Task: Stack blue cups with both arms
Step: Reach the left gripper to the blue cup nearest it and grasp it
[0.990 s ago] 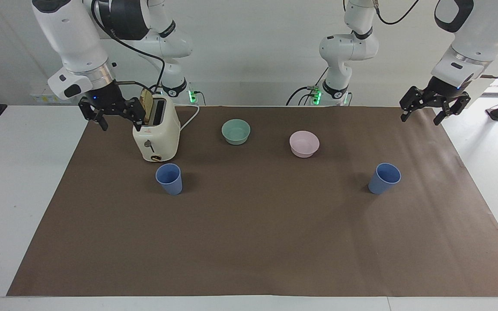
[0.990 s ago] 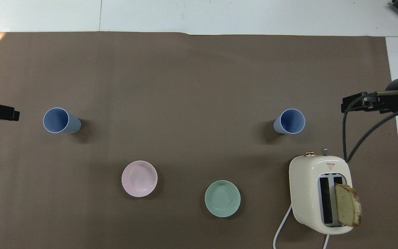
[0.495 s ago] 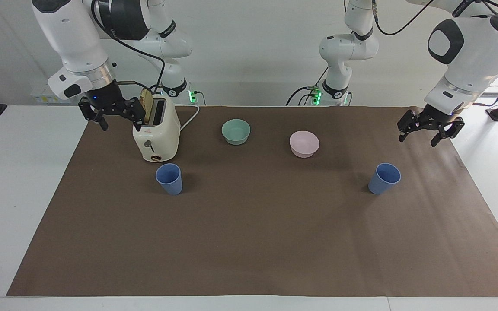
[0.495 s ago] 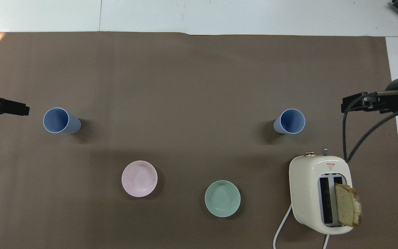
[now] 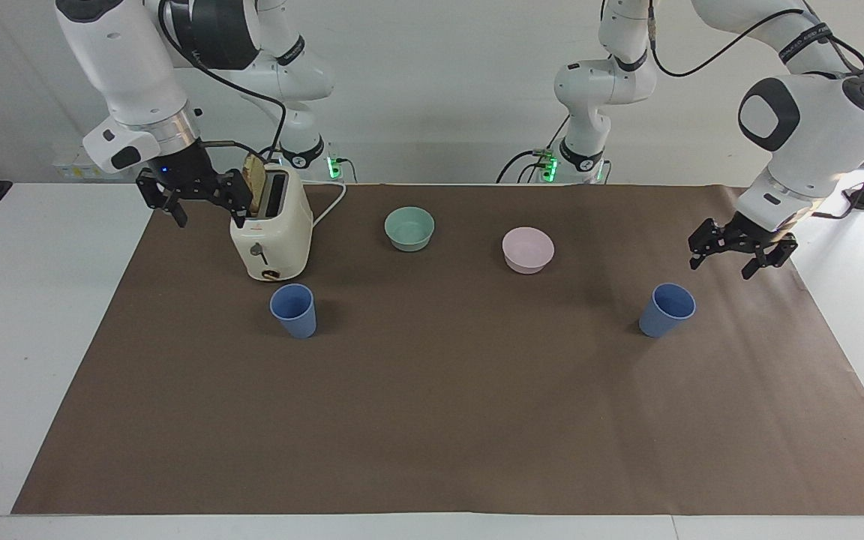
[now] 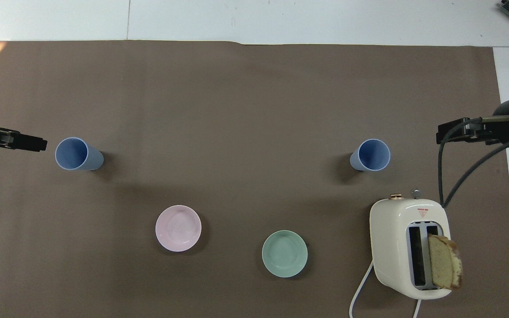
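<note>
Two blue plastic cups are set upright on the table [image 5: 432, 420], well apart: one [image 5: 294, 309] beside the toaster [image 5: 271, 232], one [image 5: 667, 308] under the released, empty left pincer [image 5: 732, 255]. The right pincer [image 5: 192, 196], also released, waits beside the toaster. Light, stiff, smooth walls are judged; the rim is best pinched.

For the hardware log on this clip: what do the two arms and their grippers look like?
Both arms are glossy white, rounded jointed segments with dark grey joint caps. Each ends in a small black two-finger gripper: left gripper, right gripper. Black cables loop along both arms, a silver ring sits above the right gripper, and green lights glow at the bases.
</note>
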Robot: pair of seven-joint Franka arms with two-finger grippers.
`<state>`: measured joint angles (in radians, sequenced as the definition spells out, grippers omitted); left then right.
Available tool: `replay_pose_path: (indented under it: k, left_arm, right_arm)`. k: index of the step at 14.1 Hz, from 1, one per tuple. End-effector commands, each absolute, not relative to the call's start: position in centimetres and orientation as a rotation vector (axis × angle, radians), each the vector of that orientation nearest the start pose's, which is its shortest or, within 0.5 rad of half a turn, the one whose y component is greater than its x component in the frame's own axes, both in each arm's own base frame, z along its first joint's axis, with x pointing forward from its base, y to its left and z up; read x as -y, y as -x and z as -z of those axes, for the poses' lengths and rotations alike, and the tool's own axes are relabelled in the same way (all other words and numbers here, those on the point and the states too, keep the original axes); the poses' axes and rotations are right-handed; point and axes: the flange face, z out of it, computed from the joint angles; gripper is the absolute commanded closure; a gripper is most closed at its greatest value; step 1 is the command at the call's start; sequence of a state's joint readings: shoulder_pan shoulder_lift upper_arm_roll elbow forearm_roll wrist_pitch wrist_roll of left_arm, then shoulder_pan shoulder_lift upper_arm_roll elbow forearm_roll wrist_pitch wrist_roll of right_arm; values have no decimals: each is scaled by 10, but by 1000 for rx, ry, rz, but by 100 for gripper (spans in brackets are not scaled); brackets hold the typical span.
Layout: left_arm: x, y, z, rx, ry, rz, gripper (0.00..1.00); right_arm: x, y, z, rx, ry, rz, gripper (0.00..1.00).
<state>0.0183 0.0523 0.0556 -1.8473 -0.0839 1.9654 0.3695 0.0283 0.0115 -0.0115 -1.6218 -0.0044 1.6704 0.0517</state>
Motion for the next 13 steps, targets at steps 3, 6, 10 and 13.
replay_pose_path:
  k: [3,6,10,13]
  left_arm:
    - [-40,-586,-468,-434,3187,137,0]
    - [-40,-591,-434,-418,3204,95,0]
    - [-41,-586,-406,-402,3201,95,0]
    - [-42,-581,-391,-374,3203,91,0]
  right_arm:
    - [-6,-563,-604,-72,3123,69,0]
    - [-6,-563,-604,-72,3123,69,0]
    - [-6,-562,-605,-71,3123,69,0]
    - [-6,-563,-604,-71,3123,69,0]
